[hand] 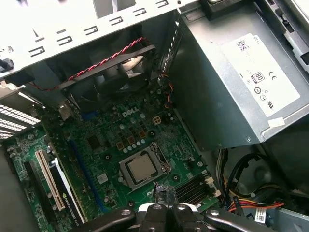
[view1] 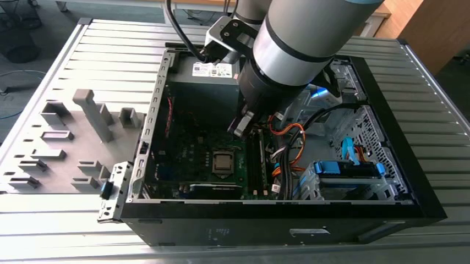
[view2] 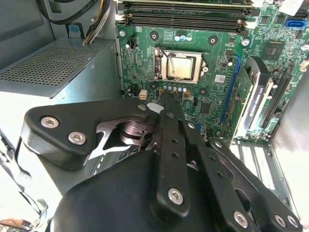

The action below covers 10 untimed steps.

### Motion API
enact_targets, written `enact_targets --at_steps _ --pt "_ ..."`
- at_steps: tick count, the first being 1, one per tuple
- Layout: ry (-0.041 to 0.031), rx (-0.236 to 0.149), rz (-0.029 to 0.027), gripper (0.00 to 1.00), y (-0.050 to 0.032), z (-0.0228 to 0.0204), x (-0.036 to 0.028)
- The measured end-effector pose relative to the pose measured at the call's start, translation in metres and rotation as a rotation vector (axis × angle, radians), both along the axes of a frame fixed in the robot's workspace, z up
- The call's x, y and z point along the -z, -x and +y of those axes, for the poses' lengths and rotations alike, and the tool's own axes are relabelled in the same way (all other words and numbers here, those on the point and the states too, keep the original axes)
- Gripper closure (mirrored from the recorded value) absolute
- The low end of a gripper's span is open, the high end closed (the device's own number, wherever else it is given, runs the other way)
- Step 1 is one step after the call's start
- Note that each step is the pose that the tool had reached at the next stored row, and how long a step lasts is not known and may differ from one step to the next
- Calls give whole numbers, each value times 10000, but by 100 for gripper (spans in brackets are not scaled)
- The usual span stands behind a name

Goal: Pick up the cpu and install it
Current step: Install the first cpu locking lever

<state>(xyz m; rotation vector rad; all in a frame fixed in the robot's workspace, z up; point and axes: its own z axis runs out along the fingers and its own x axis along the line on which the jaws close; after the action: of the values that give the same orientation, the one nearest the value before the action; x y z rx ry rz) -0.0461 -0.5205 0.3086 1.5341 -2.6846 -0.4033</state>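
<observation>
The gripper point(view2: 162, 96) has its fingers drawn together to a narrow tip and hangs over the motherboard point(view2: 137, 53) inside the case point(view1: 382, 126). The cpu point(view2: 181, 66) lies flat in its socket near the board's middle, just beyond the tip and apart from it.

I see arm point(view1: 294, 44): silver-grey tube, black band, pale blue cap. Black cable point(view1: 175, 33) at wrist. Gripper point(view2: 161, 98): matte black linkage bars, silver screw heads point(view2: 175, 195).
</observation>
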Motion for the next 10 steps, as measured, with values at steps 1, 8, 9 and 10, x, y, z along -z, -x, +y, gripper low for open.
enact_targets --at_steps 1,8,9,10 --pt "25 0 1 89 0 0 7" --pt "173 0 -1 89 0 0 86" --pt "173 0 -10 89 0 0 95" --pt "173 0 -20 89 0 0 105"
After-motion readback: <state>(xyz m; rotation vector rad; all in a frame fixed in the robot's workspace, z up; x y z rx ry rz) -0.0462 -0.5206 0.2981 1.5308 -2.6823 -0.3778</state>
